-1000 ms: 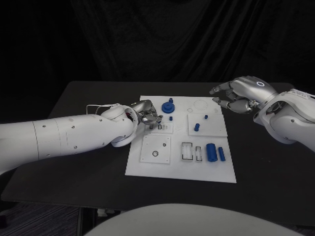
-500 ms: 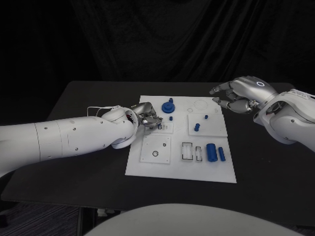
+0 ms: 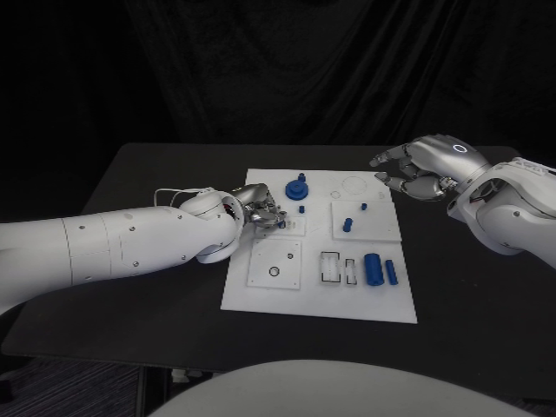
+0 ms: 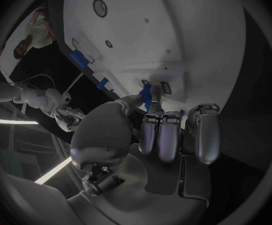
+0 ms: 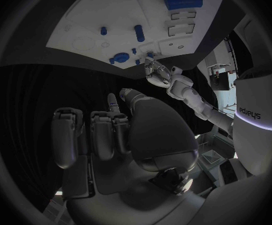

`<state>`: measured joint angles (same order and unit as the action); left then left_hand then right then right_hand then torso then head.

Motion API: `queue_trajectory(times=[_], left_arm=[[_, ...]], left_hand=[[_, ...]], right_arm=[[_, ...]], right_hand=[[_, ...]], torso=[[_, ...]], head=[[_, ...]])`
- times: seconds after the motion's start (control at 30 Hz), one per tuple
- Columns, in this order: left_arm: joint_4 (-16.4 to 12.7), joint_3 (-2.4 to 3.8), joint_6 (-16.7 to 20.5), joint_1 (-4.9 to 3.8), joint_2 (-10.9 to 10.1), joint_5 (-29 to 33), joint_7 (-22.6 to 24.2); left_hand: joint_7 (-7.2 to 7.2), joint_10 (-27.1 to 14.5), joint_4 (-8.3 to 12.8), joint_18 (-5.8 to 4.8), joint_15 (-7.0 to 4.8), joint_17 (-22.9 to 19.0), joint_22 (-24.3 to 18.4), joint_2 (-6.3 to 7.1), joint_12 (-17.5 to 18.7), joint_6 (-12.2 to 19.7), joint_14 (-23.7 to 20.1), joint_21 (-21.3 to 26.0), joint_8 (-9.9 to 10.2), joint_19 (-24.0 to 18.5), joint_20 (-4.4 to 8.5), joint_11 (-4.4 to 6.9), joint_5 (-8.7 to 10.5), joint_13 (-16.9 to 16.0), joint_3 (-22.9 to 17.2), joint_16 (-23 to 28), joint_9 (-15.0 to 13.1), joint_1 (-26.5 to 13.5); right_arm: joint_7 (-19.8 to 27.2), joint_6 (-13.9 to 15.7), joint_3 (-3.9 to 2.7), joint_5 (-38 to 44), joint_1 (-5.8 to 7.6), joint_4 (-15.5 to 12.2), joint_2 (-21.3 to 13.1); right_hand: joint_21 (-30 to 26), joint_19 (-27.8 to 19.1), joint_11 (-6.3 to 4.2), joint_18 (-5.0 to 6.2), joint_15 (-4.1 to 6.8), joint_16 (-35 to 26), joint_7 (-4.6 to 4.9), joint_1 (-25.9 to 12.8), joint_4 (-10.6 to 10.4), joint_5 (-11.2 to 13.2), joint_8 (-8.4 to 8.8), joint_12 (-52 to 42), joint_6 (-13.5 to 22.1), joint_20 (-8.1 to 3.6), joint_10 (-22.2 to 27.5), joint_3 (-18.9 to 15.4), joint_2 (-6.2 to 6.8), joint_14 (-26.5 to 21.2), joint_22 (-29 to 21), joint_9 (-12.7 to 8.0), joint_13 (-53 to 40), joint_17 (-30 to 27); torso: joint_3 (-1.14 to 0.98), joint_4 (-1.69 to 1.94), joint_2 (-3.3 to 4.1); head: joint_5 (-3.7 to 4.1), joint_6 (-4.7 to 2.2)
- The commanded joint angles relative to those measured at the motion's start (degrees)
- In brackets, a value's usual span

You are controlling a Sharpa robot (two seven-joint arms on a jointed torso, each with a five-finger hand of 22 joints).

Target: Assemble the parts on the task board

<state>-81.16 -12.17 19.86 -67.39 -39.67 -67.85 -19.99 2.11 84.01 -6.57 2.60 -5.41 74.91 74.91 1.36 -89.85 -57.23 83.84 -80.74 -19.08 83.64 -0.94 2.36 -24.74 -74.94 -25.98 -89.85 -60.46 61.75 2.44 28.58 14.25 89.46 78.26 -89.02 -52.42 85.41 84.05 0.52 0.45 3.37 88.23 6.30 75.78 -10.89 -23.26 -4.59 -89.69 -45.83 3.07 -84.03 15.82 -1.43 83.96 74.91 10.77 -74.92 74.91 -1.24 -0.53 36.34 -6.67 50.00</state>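
Task partway, I judge: left hand (image 3: 261, 208) pinches small blue part (image 4: 146, 96) over board (image 3: 315, 300) left-middle sockets. Round knob (image 3: 297, 187) and short pegs near it stand loose; fat cylinder (image 3: 373, 268) and slim bar lie loose near slots. Right hand (image 3: 419, 173) hovers beyond board's far right corner, fingers curled on nothing. Board matte white; parts smooth plastic.
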Motion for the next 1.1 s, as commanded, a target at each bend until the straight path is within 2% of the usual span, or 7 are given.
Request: queue_trajectory(times=[0.03, 0.5, 0.87, 1.1], left_arm=[[0.13, 0.02, -1.76, 0.22, 0.18, -0.23, 0.05], [0.54, 0.02, -1.81, 0.41, 0.3, -0.23, 0.37], [0.58, 0.02, -1.99, 0.5, 0.39, -0.23, 0.61], [0.66, 0.02, -2.68, 0.55, 0.5, -0.23, 0.51]], left_hand=[[-0.74, 5.99, -0.21, 0.58, -0.17, 15.09, 3.93, -0.44, -0.15, 0.25, 6.16, 0.32, -0.26, -0.14, 0.05, 0.37, 0.33, -15.06, -0.11, -0.15, -0.01, -0.09], [-0.77, 5.99, -0.27, 0.58, -0.19, 15.09, 3.94, -0.61, -0.15, 0.25, 6.16, 0.33, -0.27, -0.13, 0.07, 0.4, 0.61, -15.06, -0.17, -0.15, -0.02, -0.02], [-0.78, 5.99, -0.28, 0.57, -0.19, 15.09, 3.97, -0.64, -0.15, 0.25, 6.16, 0.31, -0.27, -0.12, 0.07, 0.4, 0.65, -15.06, -0.19, -0.15, -0.03, 0.01], [-0.74, 5.99, -0.39, 0.61, -0.21, 15.09, 3.85, -0.56, -0.15, 0.33, 6.16, 0.45, -0.25, -0.2, 0.09, 0.4, 1.11, -15.06, -0.06, -0.15, -0.05, -0.02]], right_arm=[[-1.11, 0.22, -0.04, 0.32, -0.07, -0.13, -0.12], [-1.12, 0.18, -0.04, 0.32, -0.07, -0.09, -0.11], [-1.16, 0.19, -0.04, 0.32, -0.07, -0.02, -0.08], [-1.23, 0.18, -0.04, 0.32, -0.08, 0.04, -0.02]], right_hand=[[-0.3, 3.31, 0.06, 0.9, -0.25, -0.17, -0.08, 0.35, -0.01, -0.09, 0.18, -0.31, -0.51, 0.17, -5.97, 0.43, 0.36, 5.28, 13.31, -0.08, -15.08, 12.12], [-0.3, 3.31, 0.04, 0.9, -0.24, -0.16, -0.1, 0.36, 0.06, -0.26, 0.19, -0.31, -0.6, 0.16, -5.97, 0.57, 0.38, 5.29, 13.31, -0.1, -15.08, 12.14], [-0.3, 3.31, 0.04, 0.9, -0.24, -0.16, -0.1, 0.36, 0.06, -0.26, 0.19, -0.31, -0.6, 0.16, -5.97, 0.57, 0.38, 5.29, 13.31, -0.1, -15.08, 12.14], [-0.3, 3.31, 0.04, 0.9, -0.24, -0.16, -0.1, 0.36, 0.06, -0.26, 0.19, -0.31, -0.6, 0.16, -5.97, 0.57, 0.38, 5.29, 13.31, -0.1, -15.08, 12.14]], torso=[[0.02, 0.02, -0.01], [-0.05, -0.01, -0.07], [-0.02, -0.06, -0.04], [-0.05, 0.03, -0.06]], head=[[0.09, 0.0], [-0.08, 0.0], [-0.14, 0.0], [-0.15, 0.0]])
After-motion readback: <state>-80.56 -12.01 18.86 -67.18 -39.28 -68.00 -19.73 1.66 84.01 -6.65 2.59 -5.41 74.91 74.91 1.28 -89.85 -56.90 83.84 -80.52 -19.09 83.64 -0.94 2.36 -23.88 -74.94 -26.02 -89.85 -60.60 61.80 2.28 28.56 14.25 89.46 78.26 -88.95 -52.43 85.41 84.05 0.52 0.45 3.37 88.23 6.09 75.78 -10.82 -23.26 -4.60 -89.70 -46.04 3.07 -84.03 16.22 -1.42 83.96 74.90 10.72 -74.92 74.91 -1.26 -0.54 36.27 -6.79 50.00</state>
